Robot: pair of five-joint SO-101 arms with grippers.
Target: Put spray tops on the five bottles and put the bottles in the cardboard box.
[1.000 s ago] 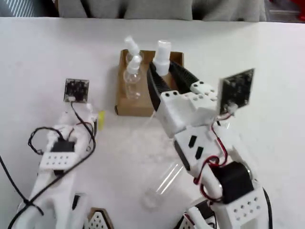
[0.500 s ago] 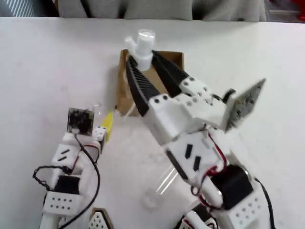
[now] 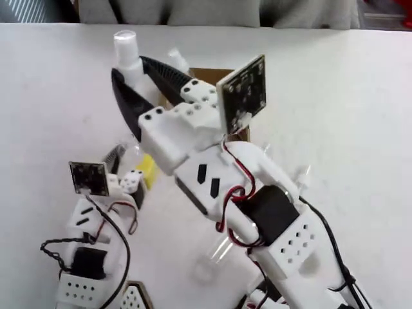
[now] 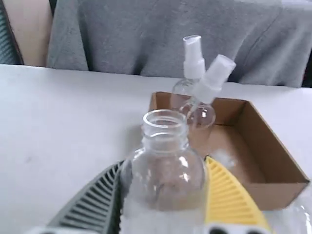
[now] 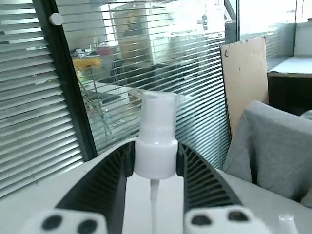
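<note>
Left wrist view gave us the clear, open-necked plastic bottle (image 4: 163, 161) standing upright between the grey and yellow fingers of the left gripper (image 4: 163, 200). The gripper was closed narrowly around the bottle's body. It stood near the open brown cardboard box (image 4: 273, 151), which held two clear bottles with white spray tops (image 4: 195, 97), one of them tilted.

We judged the held bottle light, thin-walled and slippery, likely to flex if squeezed, so the body below the shoulder seemed the right hold.

In the right wrist view, the right gripper (image 5: 155, 158) pinched the white plastic spray top (image 5: 157, 131) at its collar. Its thin dip tube (image 5: 153, 204) hung between the black fingers. The top seemed stiff and light, the tube bendy. In the high view it was held aloft near the box's far corner.
</note>
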